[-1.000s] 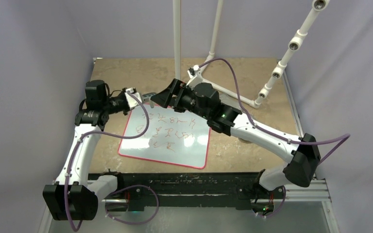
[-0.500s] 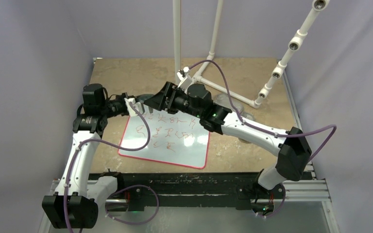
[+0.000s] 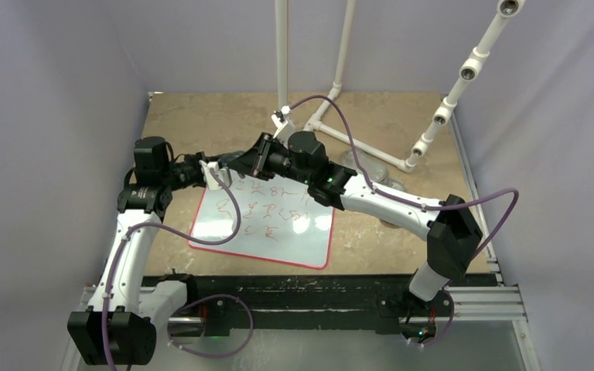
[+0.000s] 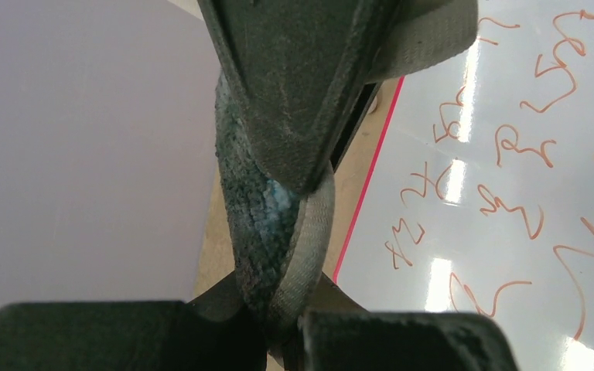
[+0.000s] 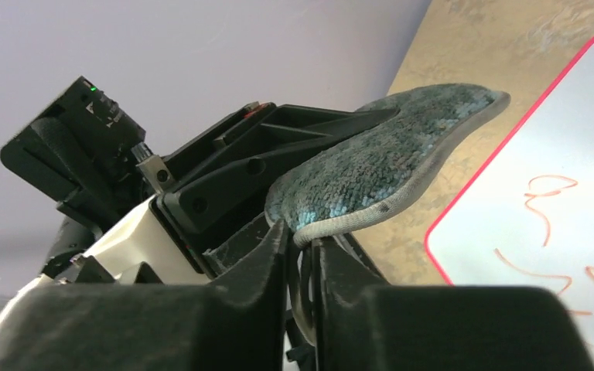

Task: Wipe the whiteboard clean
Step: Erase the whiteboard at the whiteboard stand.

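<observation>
Top external view: the whiteboard (image 3: 278,236), marked with red scribbles (image 3: 267,207), lies centre-left on the table (image 3: 201,116). At its upper-left corner, the left claw (image 4: 282,328) and right claw (image 5: 300,247) both clench a teal pad (image 5: 387,166).

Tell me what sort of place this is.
Probably a robotics lab test cell: plain walls enclose the tabletop, a white pipe frame stands at the back, and two arms mount on a metal rail.

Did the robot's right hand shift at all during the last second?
Yes. The right hand slid left in the overhead view, farther from the upright white plastic pipe, toward the left hand.
</observation>
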You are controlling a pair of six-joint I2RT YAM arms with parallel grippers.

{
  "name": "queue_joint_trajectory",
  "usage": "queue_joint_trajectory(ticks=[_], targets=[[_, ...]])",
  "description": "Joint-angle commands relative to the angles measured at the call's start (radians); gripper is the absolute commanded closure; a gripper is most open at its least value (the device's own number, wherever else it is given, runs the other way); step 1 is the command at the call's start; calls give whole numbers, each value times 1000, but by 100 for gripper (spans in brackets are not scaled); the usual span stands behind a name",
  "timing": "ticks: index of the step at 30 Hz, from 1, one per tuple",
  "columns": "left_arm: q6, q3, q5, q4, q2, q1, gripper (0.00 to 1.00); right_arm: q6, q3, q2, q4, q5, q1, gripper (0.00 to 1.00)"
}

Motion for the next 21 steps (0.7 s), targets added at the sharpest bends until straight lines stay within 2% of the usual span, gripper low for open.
queue_joint_trajectory(ticks=[1, 2, 4, 6, 7, 9, 10, 12, 16, 21], targets=[[-17, -6, 14, 23, -15, 2, 100, 6, 38, -14, -35, -76, -8, 95], [-42, -4, 13, 29, -15, 2, 100, -9, 38, -21, -64, -74, -14, 100], [-71, 5, 12, 22, -8, 2, 98, -50, 33, -48, -134, -37, -21, 100], [-82, 28, 21, -21, 6, 2, 84, -89, 2, -97, -194, 5, -29, 100], [-99, 42, 25, -47, 20, 2, 69, -107, -20, -126, -221, 19, -37, 100], [-108, 71, 43, -141, 43, 2, 18, -141, -55, -183, -319, 41, -61, 100], [-92, 83, 48, -195, 55, 2, 7, -166, -62, -207, -385, 44, -76, 100], [-76, 103, 52, -281, 77, 2, 2, -222, -52, -254, -543, 63, -98, 100], [-161, 124, 37, -333, 130, 2, 1, -328, -22, -312, -869, 102, -102, 100], [-457, 131, -32, -218, 216, 4, 1, -436, -46, -329, -1108, 190, -103, 100]])
